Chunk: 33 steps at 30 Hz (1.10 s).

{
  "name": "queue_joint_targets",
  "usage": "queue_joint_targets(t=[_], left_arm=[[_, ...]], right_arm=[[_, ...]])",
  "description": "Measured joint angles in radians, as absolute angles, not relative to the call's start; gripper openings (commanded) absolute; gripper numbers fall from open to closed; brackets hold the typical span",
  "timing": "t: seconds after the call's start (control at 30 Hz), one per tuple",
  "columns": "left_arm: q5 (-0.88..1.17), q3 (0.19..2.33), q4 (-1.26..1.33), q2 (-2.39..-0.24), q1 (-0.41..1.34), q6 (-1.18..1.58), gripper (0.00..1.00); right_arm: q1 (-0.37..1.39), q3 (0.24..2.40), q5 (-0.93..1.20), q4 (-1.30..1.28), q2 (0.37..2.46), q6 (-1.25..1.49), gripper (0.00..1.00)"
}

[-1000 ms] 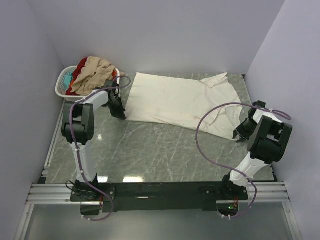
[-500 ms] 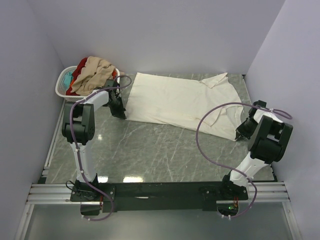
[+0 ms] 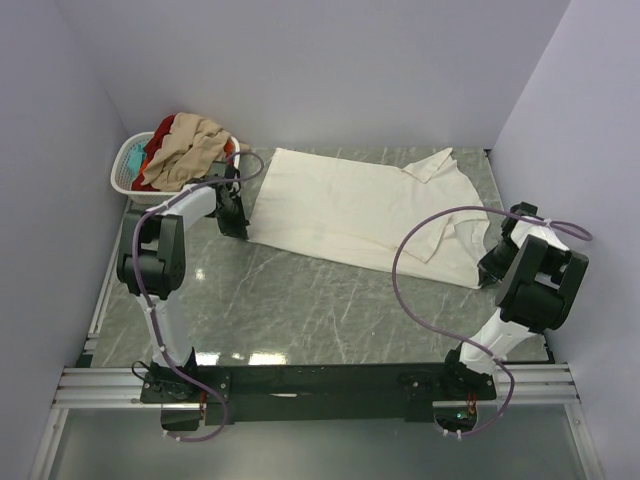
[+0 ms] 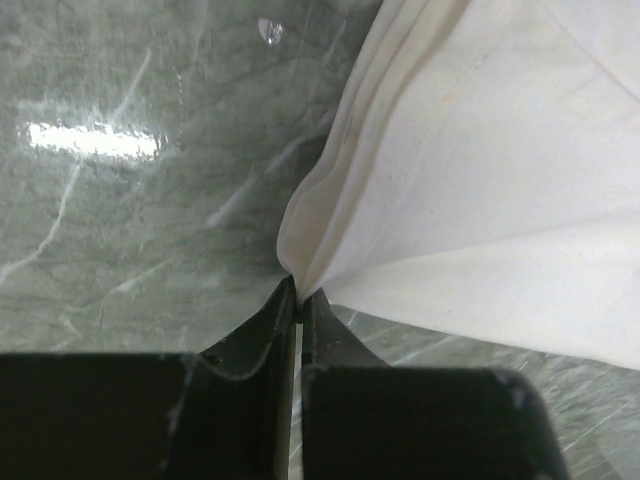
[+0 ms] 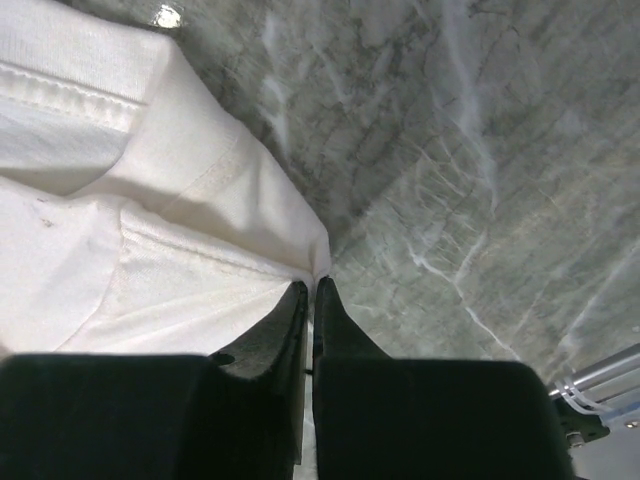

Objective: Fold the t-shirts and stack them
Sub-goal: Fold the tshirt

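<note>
**Top view.** The cream-white t-shirt point(image 3: 360, 210) is seen spread flat across the middle of the counter point(image 3: 300, 300). The remaining t-shirts point(image 3: 185, 145) are heaped in the basket point(image 3: 125, 178) at upper left. The left claw point(image 3: 236, 226) is set at the shirt's lower-left corner and the right claw point(image 3: 488, 268) at its lower-right edge. A snag is judged possible where the right arm's cable point(image 3: 400, 250) loops above the cloth.

**Left wrist view.** The claw is closed on a thin tip of the corner. Slippage is judged likely if the lift is uneven.

**Right wrist view.** The claw is closed, apparently on the hem's very edge, though the bite is hard to confirm.

No brand, label or writing is legible in any view.
</note>
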State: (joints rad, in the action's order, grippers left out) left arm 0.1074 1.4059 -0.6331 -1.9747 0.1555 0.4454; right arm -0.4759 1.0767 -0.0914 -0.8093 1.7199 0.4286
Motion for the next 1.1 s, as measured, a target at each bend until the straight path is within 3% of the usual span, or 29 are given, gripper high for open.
queue_joint_targets(t=[0.07,0.1,0.13,0.23,0.33,0.53,0.7,0.87,1.1], left_arm=[[0.105,1.395,-0.634,-1.961,0.159,0.445,0.03],[0.102,1.394,-0.639,-1.958,0.161,0.445,0.08],[0.099,1.393,-0.642,-1.956,0.162,0.445,0.21],[0.073,1.391,-0.657,-1.943,0.163,0.437,0.48],[0.046,1.386,-0.68,-1.909,0.16,0.436,0.61],[0.023,1.42,-0.725,-1.851,0.179,0.439,0.69],[0.037,1.472,-0.725,-1.848,0.231,0.44,0.7],[0.104,1.487,-0.707,-1.853,0.259,0.442,0.69],[0.17,1.47,-0.653,-1.942,0.259,0.449,0.7]], right_arm=[[-0.476,1.077,-0.095,-0.813,1.715,0.429,0.11],[-0.476,1.077,-0.097,-0.817,1.711,0.429,0.23],[-0.476,1.077,-0.098,-0.822,1.706,0.428,0.28],[-0.477,1.077,-0.113,-0.841,1.677,0.427,0.43],[-0.484,1.092,-0.115,-0.871,1.638,0.423,0.52],[-0.454,1.151,-0.069,-0.894,1.539,0.426,0.55],[-0.283,1.159,0.007,-0.863,1.496,0.456,0.51],[-0.112,1.169,0.08,-0.807,1.57,0.504,0.46],[-0.062,1.187,0.089,-0.768,1.716,0.534,0.42]])
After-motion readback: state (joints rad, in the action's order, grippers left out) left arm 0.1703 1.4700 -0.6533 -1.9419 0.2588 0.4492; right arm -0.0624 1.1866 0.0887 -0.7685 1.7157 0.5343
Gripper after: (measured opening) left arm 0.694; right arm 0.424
